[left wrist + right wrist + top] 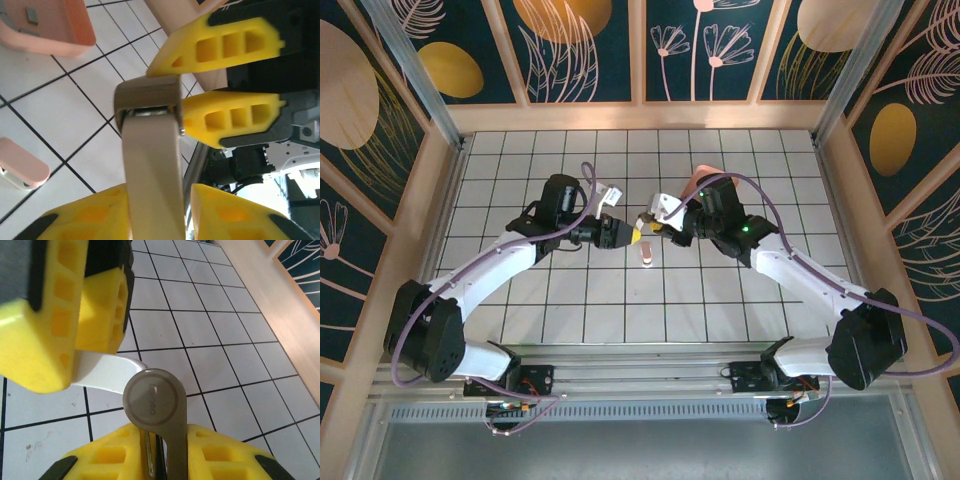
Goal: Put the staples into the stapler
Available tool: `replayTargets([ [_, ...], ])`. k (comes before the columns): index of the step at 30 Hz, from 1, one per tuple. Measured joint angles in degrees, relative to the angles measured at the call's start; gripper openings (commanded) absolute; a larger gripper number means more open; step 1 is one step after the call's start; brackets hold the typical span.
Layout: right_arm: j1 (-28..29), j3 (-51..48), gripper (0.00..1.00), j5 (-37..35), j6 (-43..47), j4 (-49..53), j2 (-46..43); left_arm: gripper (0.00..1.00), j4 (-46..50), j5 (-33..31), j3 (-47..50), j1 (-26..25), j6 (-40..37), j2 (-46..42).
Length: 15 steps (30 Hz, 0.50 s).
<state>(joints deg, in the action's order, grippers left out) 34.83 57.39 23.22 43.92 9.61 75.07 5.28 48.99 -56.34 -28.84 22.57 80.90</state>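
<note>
Fixed overhead camera looks down on the tiled tabletop (620, 310); two wrist cameras (facing each other) closely frame the same yellow fingers (195, 120).

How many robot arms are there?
2. The left arm reaches in from the left, the right arm from the right; none looks hidden.

Staples (32, 16) lie in the tray (75, 42), behind the stapler (150, 165) and the right arm (800, 272).

White tiled floor (510, 160) with dark grout lines; around it a pale wooden frame (640, 117), beyond which rise dark teal wall panels (605, 70) (painted with gold ovals and pink flowers)
</note>
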Motion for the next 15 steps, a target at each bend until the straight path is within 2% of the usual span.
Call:
replayTargets([
  [2, -0.35, -0.02, 0.18, 0.44, -3.87, 0.11, 0.00, 0.63, 0.44, -1.11, -1.33, -0.07, -1.29, 0.00],
  [5, -0.87, -0.59, 0.18, 2.03, -12.26, -0.22, 0.00, 0.70, 0.57, -3.87, -2.56, -0.11, -3.96, -0.17],
  [10, -1.18, -7.61, 0.18, 7.13, -29.90, -6.25, -0.13, 0.71, 1.33, -8.24, -3.96, -0.11, -10.88, -0.61],
  [15, -2.73, -19.19, 0.16, 12.46, -48.87, -18.08, -1.86, 0.71, 5.31, -10.25, -4.44, -0.11, -21.88, -1.66],
])
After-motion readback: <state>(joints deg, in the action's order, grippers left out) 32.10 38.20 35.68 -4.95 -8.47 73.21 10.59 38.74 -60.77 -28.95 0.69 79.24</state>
